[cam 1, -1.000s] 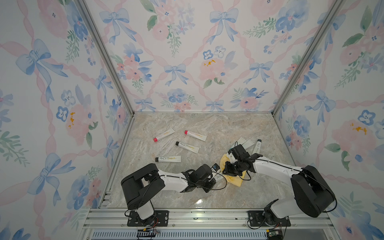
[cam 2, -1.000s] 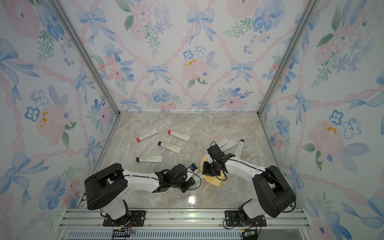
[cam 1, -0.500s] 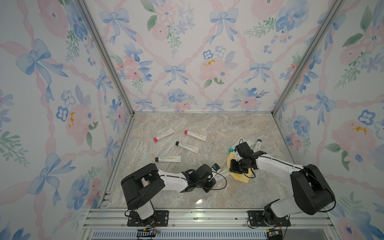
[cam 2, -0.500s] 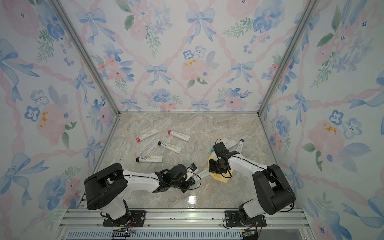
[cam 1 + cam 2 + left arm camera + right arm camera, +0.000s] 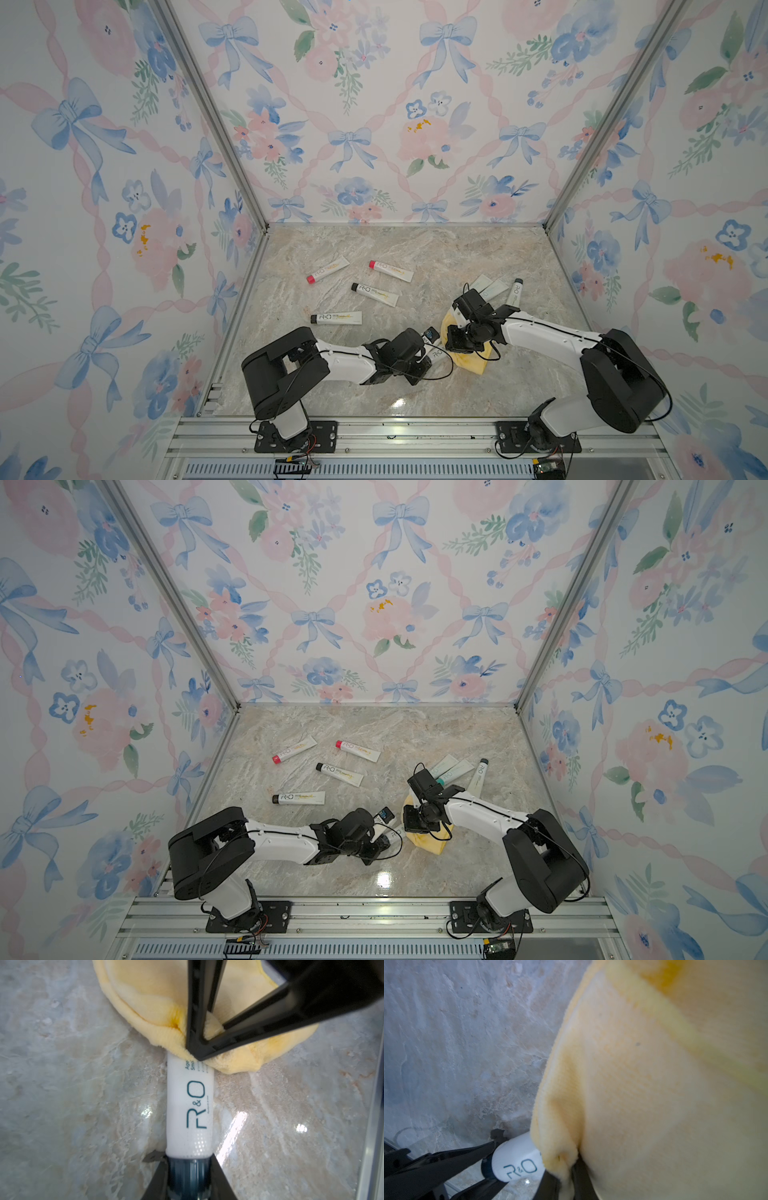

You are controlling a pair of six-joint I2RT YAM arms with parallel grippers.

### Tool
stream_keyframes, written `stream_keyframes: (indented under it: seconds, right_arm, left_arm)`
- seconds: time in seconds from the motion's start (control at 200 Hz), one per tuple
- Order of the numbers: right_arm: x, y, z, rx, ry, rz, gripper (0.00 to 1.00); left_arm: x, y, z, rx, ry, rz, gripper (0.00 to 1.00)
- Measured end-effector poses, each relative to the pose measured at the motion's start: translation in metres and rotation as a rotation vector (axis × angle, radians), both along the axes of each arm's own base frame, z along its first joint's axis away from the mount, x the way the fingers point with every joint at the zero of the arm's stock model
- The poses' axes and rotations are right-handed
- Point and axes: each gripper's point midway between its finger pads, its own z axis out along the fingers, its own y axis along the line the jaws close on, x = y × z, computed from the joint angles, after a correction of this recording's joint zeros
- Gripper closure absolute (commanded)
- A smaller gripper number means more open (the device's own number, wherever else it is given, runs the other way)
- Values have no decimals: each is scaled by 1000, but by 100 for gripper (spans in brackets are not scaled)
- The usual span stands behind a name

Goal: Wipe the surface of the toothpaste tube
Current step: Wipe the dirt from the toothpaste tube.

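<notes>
Clamped: left gripper (image 5: 188, 1169), right gripper (image 5: 198, 1048).

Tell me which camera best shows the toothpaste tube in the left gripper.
The left wrist view: the toothpaste tube fills the middle, logo readable, cap in the left gripper, far end under the yellow cloth. The right wrist view shows only its capped end; both top views, a sliver.

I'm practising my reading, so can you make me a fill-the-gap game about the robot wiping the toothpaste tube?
1. The left gripper holds the tube by its dark ____.
2. The right gripper pinches a cloth whose colour is ____.
3. The big letters printed on the tube read ____.

Missing words: cap; yellow; R&O
</notes>
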Motion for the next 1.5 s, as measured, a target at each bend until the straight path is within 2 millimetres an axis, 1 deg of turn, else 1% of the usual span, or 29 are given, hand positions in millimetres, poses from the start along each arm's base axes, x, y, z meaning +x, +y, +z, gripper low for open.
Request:
stream_keyframes:
  seconds: [0.1, 0.3, 0.46, 0.66, 0.835, 0.89, 0.95, 1.025, 1.165, 1.28, 1.385, 1.435, 1.5]
  right_arm:
    - [7, -7, -1, 19, 26, -28, 87]
    - [28, -33, -6, -29, 32, -86, 87]
    - [31, -36, -7, -47, 23, -85, 87]
    - [24, -24, -4, -60, 2, -44, 87]
    - [0, 8, 3, -14, 7, 33, 87]
    - [-5, 15, 4, 1, 11, 46, 87]
    - [-6, 18, 5, 11, 14, 48, 87]
    - [-6, 17, 4, 19, 20, 42, 87]
    - [2, 6, 2, 41, 39, 1, 87]
    - [18, -16, -2, 44, 51, -72, 87]
    - [28, -36, -6, 26, 45, -125, 87]
    - [30, -41, -7, 16, 40, -136, 87]
    - [31, -42, -7, 9, 37, -133, 87]
  left_arm:
    - [1, 0, 0, 0, -4, 3, 75]
    - [1, 0, 0, 1, -7, 5, 75]
    - [2, 0, 0, 0, -7, 6, 75]
    - [1, 0, 0, 2, -6, 5, 75]
    - [2, 0, 0, 2, -7, 6, 75]
    - [2, 0, 0, 2, -7, 6, 75]
    - [2, 0, 0, 2, -7, 6, 75]
    - [2, 0, 0, 2, -7, 6, 75]
    - [2, 0, 0, 2, -8, 8, 75]
    - [2, 0, 0, 2, -9, 8, 75]
    - [2, 0, 0, 2, -9, 8, 75]
    - [2, 0, 0, 2, -9, 8, 75]
    - [2, 0, 0, 2, -9, 7, 75]
